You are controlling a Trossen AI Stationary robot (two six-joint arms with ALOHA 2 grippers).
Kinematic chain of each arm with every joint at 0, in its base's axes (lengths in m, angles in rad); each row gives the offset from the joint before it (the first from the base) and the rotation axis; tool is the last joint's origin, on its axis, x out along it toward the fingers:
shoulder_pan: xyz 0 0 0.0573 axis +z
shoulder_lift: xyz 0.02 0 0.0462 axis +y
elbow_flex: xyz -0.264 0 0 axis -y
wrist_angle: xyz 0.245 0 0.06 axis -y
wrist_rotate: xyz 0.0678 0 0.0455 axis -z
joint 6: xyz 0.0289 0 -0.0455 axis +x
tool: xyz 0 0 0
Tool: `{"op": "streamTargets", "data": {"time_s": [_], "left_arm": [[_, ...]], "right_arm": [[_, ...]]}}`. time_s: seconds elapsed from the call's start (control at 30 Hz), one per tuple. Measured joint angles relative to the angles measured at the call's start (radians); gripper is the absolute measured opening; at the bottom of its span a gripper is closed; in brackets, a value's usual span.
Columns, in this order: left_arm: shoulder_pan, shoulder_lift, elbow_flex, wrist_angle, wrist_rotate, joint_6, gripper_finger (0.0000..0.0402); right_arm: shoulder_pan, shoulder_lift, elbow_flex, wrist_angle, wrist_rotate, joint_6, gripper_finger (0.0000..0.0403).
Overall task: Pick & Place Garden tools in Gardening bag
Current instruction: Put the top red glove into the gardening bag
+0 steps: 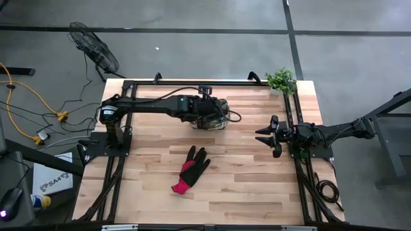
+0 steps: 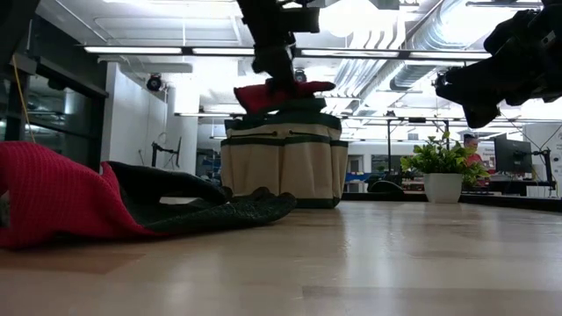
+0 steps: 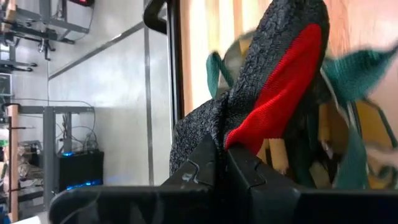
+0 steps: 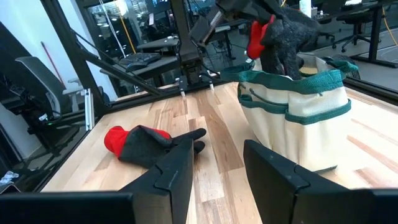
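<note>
The olive-tan gardening bag [image 1: 210, 119] with green trim stands at the table's far middle, and it also shows in the low view [image 2: 281, 171]. My left gripper [image 3: 225, 163] is right above the bag's mouth, shut on a black-and-red glove [image 2: 281, 93]. A second black-and-red glove [image 1: 191, 169] lies flat on the table in front of the bag. My right gripper [image 4: 214, 163] is open and empty, raised over the table's right side and pointing toward the bag. Wooden tool handles show inside the bag. My left gripper pinches the glove between its two fingers, where the red fabric meets the black [image 3: 231, 138]. The fingers come from above, pointing down. The glove sits over the bag's mouth, and its black part [image 4: 287, 43] reaches down inside the rim.
A green potted plant [image 1: 280, 80] in a white pot stands at the far right corner. The bag's green loop handles [image 3: 360, 65] stick up around the held glove. Bare wood lies between the flat glove and my right gripper [image 1: 267, 136].
</note>
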Motion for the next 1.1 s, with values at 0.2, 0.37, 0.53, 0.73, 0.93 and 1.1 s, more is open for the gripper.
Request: {"op": "streamTargets", "data": {"time_s": [0.2,0.37,0.53,0.73,0.93,1.1], "left_arm": [[0.0,0.018,0.002,0.056,-0.018,-0.009,0.0002],[0.006,0.038,0.002,0.081,-0.035,-0.016,0.0002],[0.006,0.053,-0.001,0.063,-0.019,-0.046,0.0002],[0.006,0.055,-0.001,0.022,0.0,-0.08,0.0002],[0.013,0.066,-0.001,-0.015,0.02,-0.096,0.0002],[0.029,0.09,0.001,-0.02,0.057,-0.106,0.0002]], "right_arm": [[0.0,0.0,0.0,0.0,0.0,0.0,0.0135],[0.0,0.0,0.0,0.0,0.0,0.0,0.0135],[0.0,0.0,0.0,0.0,0.0,0.0,0.0135],[0.0,0.0,0.0,0.0,0.0,0.0,0.0135],[0.0,0.0,0.0,0.0,0.0,0.0,0.0135],[0.0,0.0,0.0,0.0,0.0,0.0,0.0135]]}}
